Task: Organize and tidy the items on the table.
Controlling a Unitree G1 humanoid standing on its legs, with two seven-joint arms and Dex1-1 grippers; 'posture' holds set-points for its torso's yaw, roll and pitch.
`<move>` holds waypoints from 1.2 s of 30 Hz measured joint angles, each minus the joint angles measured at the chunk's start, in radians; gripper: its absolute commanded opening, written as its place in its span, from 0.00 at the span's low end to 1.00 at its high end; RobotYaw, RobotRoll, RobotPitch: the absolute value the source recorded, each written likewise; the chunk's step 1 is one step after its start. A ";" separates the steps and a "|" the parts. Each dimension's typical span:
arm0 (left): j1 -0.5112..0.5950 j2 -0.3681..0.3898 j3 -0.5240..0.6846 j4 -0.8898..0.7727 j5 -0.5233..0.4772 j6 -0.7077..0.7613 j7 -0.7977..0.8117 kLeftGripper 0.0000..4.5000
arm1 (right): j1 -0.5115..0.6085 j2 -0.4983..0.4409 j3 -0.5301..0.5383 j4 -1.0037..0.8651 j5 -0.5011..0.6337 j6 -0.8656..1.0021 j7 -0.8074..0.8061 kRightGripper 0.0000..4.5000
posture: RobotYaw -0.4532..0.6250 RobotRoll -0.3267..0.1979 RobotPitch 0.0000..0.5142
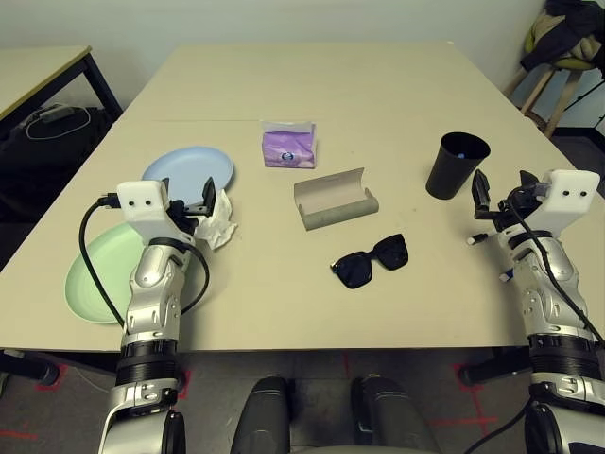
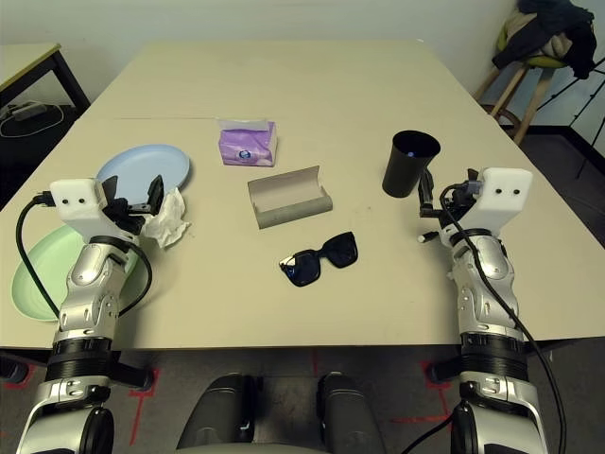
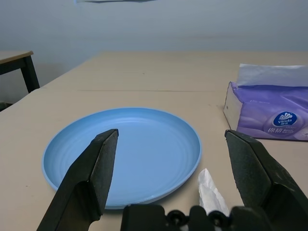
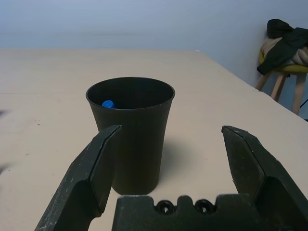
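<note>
On the left of the table [image 1: 284, 85] a light-blue plate [image 1: 184, 168] lies behind a light-green plate [image 1: 95, 279]. My left gripper [image 1: 203, 197] hovers open over the blue plate's near rim, and the crumpled white tissue [image 1: 220, 220] sits right beside it. A purple tissue pack [image 1: 288, 145], an open grey-beige glasses case [image 1: 334, 200] and black sunglasses [image 1: 371, 261] occupy the middle. The black cup [image 4: 132, 139] stands upright on the right, with a small blue thing [image 4: 108, 103] inside. My right gripper [image 1: 496, 189] is open just short of the cup. Under that arm, a white pen end [image 2: 427, 237] peeks out.
A smaller table with black legs [image 1: 43, 71] stands at the back left, with cables on the floor under it. A stool draped with clothing [image 1: 567, 47] is at the back right. A seam [image 1: 189, 120] crosses the table top behind the items.
</note>
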 measured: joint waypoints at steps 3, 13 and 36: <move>0.000 0.009 0.001 0.000 -0.002 0.001 -0.008 1.00 | 0.001 0.000 0.003 0.000 -0.002 0.001 0.000 1.00 | 0.55 0.62 0.17; 0.000 0.014 0.007 0.001 -0.007 0.001 -0.025 1.00 | 0.002 -0.002 0.024 0.000 -0.011 0.000 0.012 1.00 | 0.54 0.62 0.16; 0.018 0.069 -0.003 -0.089 -0.083 0.134 -0.214 1.00 | 0.007 -0.083 0.051 0.047 0.132 -0.004 0.438 1.00 | 0.58 0.62 0.13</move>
